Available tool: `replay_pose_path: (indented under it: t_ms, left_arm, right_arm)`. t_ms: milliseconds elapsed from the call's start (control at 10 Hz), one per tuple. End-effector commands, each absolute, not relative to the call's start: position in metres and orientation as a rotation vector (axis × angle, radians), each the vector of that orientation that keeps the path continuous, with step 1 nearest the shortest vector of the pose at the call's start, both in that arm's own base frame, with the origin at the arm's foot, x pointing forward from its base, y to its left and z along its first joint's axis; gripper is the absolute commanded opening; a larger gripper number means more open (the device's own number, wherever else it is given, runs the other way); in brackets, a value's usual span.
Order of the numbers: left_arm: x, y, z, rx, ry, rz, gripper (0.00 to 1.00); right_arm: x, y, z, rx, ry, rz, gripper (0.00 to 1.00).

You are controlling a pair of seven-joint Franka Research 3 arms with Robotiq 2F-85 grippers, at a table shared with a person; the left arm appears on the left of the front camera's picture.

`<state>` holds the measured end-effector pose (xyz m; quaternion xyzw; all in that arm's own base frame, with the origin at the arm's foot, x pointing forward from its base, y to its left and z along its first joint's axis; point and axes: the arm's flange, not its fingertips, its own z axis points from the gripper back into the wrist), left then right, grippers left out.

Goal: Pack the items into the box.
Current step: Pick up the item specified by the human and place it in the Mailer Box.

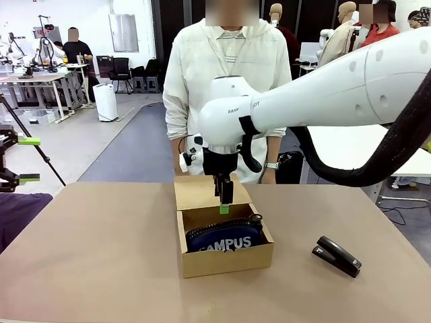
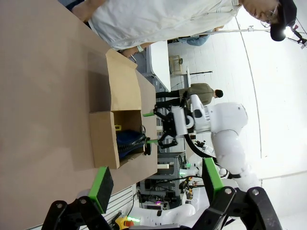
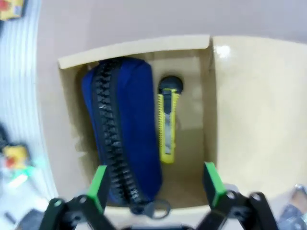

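Lying apart from the box (image 1: 225,260) — a black stapler (image 1: 337,256).

Grey floor (image 1: 87,145), white wall (image 1: 94,20), far workbench (image 1: 27,79) — black office chairs (image 1: 122,70)

The pouch (image 1: 225,239) showed navy blue with white lettering and a black zip, the knife (image 3: 168,127) yellow and black, the box (image 1: 225,261) plain brown, the stapler (image 1: 337,256) black, the table (image 1: 101,256) a flat tan, the right arm (image 1: 350,81) white, and the right gripper (image 3: 156,177) black with bright green pads (image 3: 99,184).
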<state>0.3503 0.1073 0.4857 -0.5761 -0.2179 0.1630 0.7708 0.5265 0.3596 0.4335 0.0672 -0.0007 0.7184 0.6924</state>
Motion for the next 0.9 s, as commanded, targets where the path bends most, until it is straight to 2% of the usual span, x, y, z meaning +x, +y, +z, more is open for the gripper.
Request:
replay_pose_path:
  t_ms: [0, 300, 400, 600, 700, 800]
  left_arm:
    - [0.349, 0.109, 0.488, -1.254, -0.462, 0.349, 0.97]
    - [0.349, 0.109, 0.488, -1.254, -0.462, 0.349, 0.97]
    - [0.349, 0.109, 0.488, -1.254, -0.462, 0.349, 0.97]
    - [0.349, 0.109, 0.488, -1.254, -0.462, 0.349, 0.97]
    - [0.349, 0.109, 0.488, -1.254, -0.462, 0.349, 0.97]
    - [0.349, 0.109, 0.488, -1.254, -0.462, 0.349, 0.97]
  right_arm:
    - [0.483, 0.307, 0.471, 0.357, -0.014, 1.309, 1.0]
    - [0.425, 0.191, 0.508, 0.611, 0.041, 0.961, 1.0]
    - [0.405, 0.149, 0.515, 0.72, -0.01, 0.911, 1.0]
    - [0.354, 0.062, 0.512, 0.85, -0.151, 0.641, 1.0]
    - [0.326, 0.016, 0.497, 0.925, -0.232, 0.467, 1.0]
    - [0.303, -0.014, 0.482, 1.005, -0.316, 0.394, 1.0]
